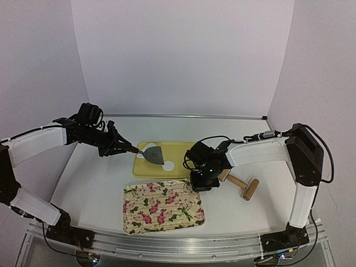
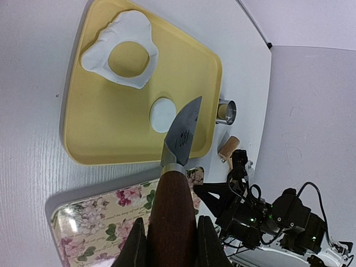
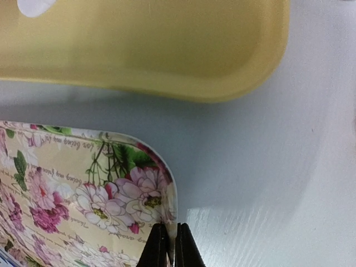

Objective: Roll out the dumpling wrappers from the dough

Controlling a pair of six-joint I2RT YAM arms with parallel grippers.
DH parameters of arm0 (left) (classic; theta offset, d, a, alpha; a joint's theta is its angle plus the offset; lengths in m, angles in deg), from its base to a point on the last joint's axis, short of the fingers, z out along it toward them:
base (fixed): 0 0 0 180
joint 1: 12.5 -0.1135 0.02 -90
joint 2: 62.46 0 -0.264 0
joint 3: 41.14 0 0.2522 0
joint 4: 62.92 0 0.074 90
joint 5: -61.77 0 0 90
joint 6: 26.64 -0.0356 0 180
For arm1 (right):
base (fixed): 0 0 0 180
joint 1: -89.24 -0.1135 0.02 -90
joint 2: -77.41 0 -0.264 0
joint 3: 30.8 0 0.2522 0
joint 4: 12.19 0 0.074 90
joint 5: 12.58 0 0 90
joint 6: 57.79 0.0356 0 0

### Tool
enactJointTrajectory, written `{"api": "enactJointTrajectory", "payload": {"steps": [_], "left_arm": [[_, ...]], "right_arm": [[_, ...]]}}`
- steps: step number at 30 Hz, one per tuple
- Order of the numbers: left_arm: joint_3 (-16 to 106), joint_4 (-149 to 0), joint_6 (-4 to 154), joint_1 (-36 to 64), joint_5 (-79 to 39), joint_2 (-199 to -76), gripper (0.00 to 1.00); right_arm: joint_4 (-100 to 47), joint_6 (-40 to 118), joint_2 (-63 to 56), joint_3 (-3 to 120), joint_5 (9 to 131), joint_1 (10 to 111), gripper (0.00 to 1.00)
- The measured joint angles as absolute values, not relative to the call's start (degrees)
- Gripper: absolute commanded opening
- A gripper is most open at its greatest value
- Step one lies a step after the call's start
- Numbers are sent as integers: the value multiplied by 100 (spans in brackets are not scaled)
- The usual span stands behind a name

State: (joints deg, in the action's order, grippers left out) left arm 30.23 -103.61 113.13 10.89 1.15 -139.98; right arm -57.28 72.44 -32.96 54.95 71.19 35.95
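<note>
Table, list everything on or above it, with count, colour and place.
Shallow yellow plastic tray: one, yellow, middle of the white table.
Irregular white dough sheet with a hole: one, white, yellow tray's left end.
Round white dumpling wrapper: one, white, yellow tray's middle.
Wooden-handled metal scraper: one, brown and silver, above the yellow tray.
Floral rectangular tray: one, cream with pink flowers, nearer than the yellow tray.
Metal ring cutter: one, silver, table, right of yellow tray.
Wooden rolling pin: one, tan, table's right side.
Left gripper: one, black, shut on the scraper's handle.
Right gripper: one, black, shut on the floral tray's corner rim.
</note>
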Motion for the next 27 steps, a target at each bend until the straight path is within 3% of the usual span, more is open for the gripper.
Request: {"api": "enactJointTrajectory", "payload": {"steps": [5, 9, 12, 18, 27], "left_arm": [[3023, -10449, 11204, 1086, 61, -13998, 0], [3023, -10530, 11091, 1067, -22, -14001, 0], [3025, -10652, 10942, 1067, -185, -14020, 0], [3174, -11013, 10530, 1067, -471, -14364, 0], [3723, -11377, 10157, 1067, -599, -14917, 0]], "right_arm": [[-5823, 7745, -3084, 5292, 7211, 3396, 3], [-6002, 8037, -3018, 5217, 7374, 3324, 45], [-6317, 8140, -2905, 5095, 7553, 3306, 57], [-6623, 8024, -2648, 5253, 7627, 3510, 58], [-6628, 7262, -2944, 6429, 7093, 4677, 46]]}}
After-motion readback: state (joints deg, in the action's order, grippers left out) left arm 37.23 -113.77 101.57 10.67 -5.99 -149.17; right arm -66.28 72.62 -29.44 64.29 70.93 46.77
